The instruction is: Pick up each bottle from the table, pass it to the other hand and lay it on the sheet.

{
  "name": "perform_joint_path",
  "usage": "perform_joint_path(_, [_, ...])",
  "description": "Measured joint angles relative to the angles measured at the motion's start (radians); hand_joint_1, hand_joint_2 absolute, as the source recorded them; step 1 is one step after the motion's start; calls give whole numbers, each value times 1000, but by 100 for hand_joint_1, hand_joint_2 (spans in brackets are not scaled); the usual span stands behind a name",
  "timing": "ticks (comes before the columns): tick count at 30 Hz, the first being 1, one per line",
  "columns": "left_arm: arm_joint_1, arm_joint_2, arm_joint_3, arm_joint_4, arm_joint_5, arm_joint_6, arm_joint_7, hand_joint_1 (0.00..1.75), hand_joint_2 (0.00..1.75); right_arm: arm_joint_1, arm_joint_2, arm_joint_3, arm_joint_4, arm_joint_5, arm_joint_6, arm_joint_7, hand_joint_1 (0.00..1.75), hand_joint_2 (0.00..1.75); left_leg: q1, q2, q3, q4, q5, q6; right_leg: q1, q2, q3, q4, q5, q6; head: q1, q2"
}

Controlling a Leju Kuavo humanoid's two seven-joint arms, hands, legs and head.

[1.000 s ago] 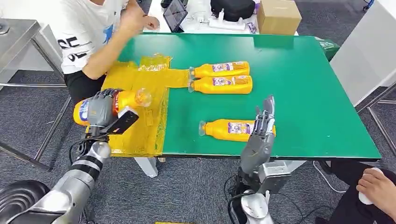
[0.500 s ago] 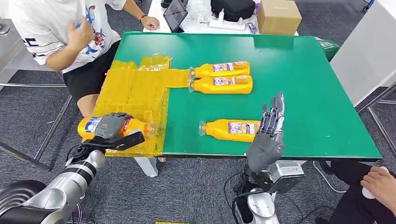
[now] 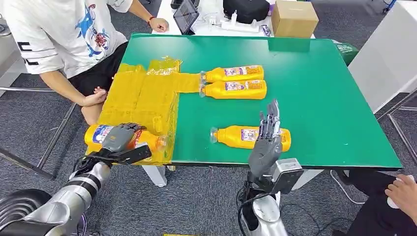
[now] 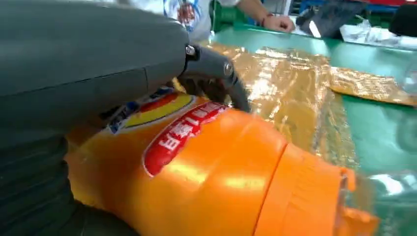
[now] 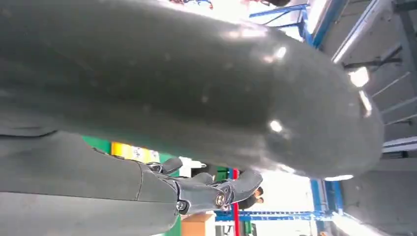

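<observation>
Green tabletop (image 3: 319, 88) carries your yellow crinkled plastic sheet (image 3: 142, 98) at its left. Your left hand (image 3: 119, 137) grips an orange plastic bottle (image 3: 147, 140) low over the sheet's near edge, not yet released. Your right hand (image 3: 265, 142) hovers, fingers spread, holding nothing, above the nearest lying bottle (image 3: 246, 136); two more orange bottles (image 3: 235, 81) wait farther back.

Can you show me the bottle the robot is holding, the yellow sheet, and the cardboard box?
held bottle (image 3: 150, 140), head view, on its orange body beside the left hand.
yellow sheet (image 3: 142, 96), head view, on its bare middle.
cardboard box (image 3: 294, 17), head view, on its top face.
</observation>
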Motion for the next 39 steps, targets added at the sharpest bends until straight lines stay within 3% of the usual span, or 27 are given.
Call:
perform_joint_path(18, [23, -13, 20, -13, 95, -104, -30, 0, 0, -13, 19, -14, 77, 1, 27, 17, 0, 0, 0, 0, 8, -1, 0, 0, 0, 0, 7, 0, 0, 0, 0, 0])
perform_joint_path(23, [20, -13, 63, -24, 226, -279, -67, 0, 0, -18, 23, -19, 90, -4, 39, 24, 0, 0, 0, -1, 11, -1, 0, 0, 0, 0, 11, 0, 0, -1, 0, 0])
perform_joint_path(24, [22, -14, 70, -29, 256, -292, -77, 0, 175, -19, 24, -20, 93, -4, 41, 24, 0, 0, 0, -1, 11, -1, 0, 0, 0, 0, 11, 0, 0, -1, 0, 0])
perform_joint_path(26, [44, -24, 97, -60, 339, -226, -121, 0, 175, -19, 25, -20, 99, 1, 43, 25, 0, 0, 0, 0, 11, -1, 0, 0, 0, 0, 10, 0, 0, -1, 0, 0])
perform_joint_path(30, [127, -87, 161, -231, 521, 160, -172, 0, 175, -18, 35, -19, 110, 31, 26, 38, 0, 0, 0, 1, 8, 0, 1, -1, 0, 0, 7, 0, 0, 0, 0, 0])
perform_joint_path(32, [141, -109, 171, -316, 571, 265, -176, 0, 175, -18, 40, -19, 115, 41, 19, 44, 0, 0, 0, 0, 7, 0, 1, -1, 0, 0, 7, 0, 0, 0, 0, 0])
perform_joint_path(39, [180, -138, 192, -451, 577, 277, -177, 0, 175, -18, 49, -14, 125, 42, 14, 45, 0, 0, 0, 0, 4, 0, 1, -1, 0, 0, 4, 0, 0, 0, 0, 0])
